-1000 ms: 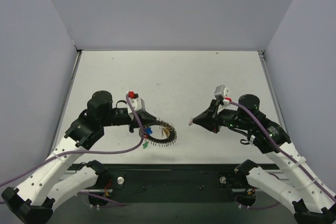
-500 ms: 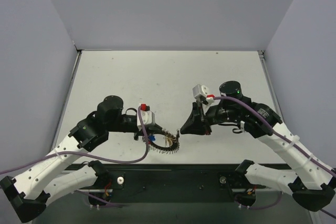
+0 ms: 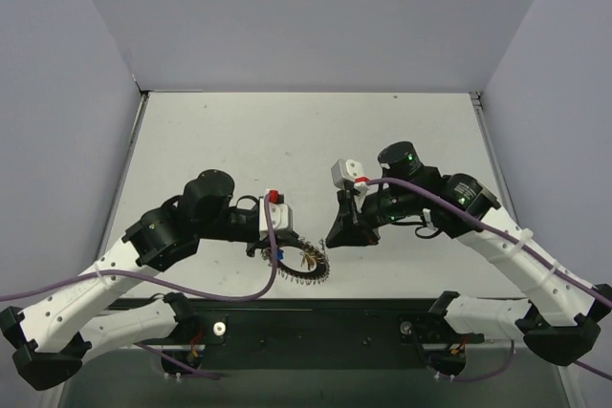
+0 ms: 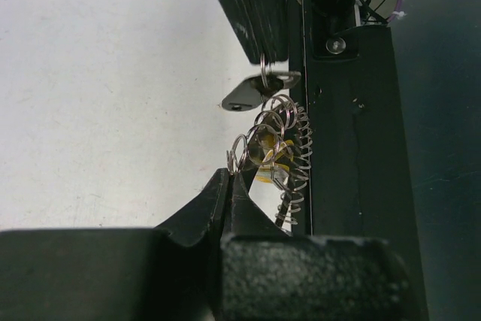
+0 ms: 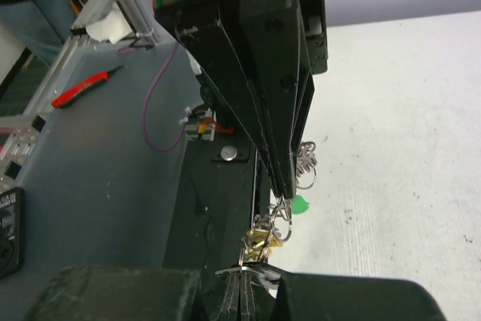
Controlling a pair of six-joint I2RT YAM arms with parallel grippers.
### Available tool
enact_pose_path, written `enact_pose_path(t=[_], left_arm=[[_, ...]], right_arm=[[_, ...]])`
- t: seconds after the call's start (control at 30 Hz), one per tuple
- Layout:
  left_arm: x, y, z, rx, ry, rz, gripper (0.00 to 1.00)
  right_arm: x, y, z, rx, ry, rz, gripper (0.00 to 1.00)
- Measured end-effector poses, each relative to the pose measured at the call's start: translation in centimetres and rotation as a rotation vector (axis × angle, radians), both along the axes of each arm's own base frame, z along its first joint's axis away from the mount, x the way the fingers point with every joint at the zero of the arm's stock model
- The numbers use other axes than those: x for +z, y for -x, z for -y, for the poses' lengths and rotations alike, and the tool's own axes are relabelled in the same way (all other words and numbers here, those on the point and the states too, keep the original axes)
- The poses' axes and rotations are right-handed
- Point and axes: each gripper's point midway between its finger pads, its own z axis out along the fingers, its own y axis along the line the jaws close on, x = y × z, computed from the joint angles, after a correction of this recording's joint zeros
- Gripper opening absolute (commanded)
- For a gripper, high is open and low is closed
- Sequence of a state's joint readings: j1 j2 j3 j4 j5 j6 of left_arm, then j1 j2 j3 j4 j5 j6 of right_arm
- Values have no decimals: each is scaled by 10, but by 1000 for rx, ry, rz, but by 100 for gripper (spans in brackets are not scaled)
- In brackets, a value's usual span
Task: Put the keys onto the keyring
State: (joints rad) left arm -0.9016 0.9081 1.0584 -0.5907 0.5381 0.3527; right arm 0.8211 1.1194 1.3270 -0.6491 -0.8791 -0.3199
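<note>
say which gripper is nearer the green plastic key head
Left. Left fingers end beside the green plastic key head; right fingers are farther, across the silvery coiled keyring.

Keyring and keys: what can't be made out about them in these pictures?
- Top external: the keys are too small to count; the left gripper covers part of the keyring.
- Left wrist: whether the key under the right gripper is threaded onto the keyring; its overlapping loops hide that.
- Right wrist: most of that key; the right gripper itself covers it.
</note>
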Motion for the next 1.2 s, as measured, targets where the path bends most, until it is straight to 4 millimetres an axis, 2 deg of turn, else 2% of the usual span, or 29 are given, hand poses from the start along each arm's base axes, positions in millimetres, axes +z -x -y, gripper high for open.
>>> enact_pose_path(t=[0.07, 0.2, 0.4, 0.73, 0.97, 1.2], left_arm=[[5, 1, 5, -12, -5, -11, 0], [0, 5, 13, -38, -30, -45, 0], [-5, 12, 15, -53, -46, -87, 0], [6, 22, 21, -77, -8, -142, 0], [5, 21, 27, -70, -20, -175, 0], [-3, 20, 31, -62, -53, -197, 0]], right_arm=[[-8, 0, -1, 5, 33, 6, 0], [-20, -2, -3, 7, 84, 26, 0], [-26, 0, -3, 14, 115, 56, 0], [-27, 7, -6, 43, 124, 84, 0], [-27, 9, -9, 49, 123, 101, 0], [-24, 2, -13, 5, 115, 121, 0]])
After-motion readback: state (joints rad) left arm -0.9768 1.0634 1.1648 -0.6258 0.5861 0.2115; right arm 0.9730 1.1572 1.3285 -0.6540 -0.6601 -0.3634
